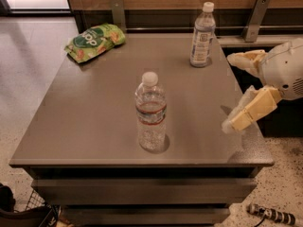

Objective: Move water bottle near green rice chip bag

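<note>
Near the front middle of the table [85,122] stood the water bottle [150,112], upright: clear ribbed plastic, white cap, thin red-and-blue band. Chip bag [94,40] lay well apart at the back left corner. Gripper [230,92] hung over the right edge, fingers spread, holding nothing.

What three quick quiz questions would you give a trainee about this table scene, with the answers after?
1. True or false: the water bottle stands upright on the table.
2. Where does the green rice chip bag lie? A) far left corner B) far right corner C) near right corner
3. Fill in: the gripper, at the table's right edge, is open and holds ____.

Key: 1 true; 2 A; 3 nothing.
</note>
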Robot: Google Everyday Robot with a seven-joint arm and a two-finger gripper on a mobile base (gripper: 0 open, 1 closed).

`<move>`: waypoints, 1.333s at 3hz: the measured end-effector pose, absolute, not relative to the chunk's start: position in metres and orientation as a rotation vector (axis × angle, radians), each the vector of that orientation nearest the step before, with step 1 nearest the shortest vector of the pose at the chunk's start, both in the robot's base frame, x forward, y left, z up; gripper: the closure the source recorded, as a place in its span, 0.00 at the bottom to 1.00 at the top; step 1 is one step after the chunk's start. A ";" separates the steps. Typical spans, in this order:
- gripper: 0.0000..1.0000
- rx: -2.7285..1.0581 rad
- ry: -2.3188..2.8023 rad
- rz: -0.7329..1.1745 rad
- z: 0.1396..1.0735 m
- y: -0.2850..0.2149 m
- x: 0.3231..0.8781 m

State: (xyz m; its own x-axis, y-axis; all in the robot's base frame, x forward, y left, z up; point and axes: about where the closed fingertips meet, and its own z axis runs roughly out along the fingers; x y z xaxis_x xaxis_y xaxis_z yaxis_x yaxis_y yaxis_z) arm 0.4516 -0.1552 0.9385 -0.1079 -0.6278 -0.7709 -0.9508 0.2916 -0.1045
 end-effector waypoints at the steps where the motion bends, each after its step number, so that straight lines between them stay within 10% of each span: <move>1: 0.00 -1.350 1.694 0.734 0.933 -0.122 0.448; 4: 0.00 -1.207 1.406 0.994 0.906 -0.051 0.448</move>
State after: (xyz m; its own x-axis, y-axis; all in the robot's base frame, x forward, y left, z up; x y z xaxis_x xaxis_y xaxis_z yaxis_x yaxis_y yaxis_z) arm 0.4478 -0.0510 0.9065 -0.0112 -0.1710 -0.9852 -0.9858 0.1668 -0.0178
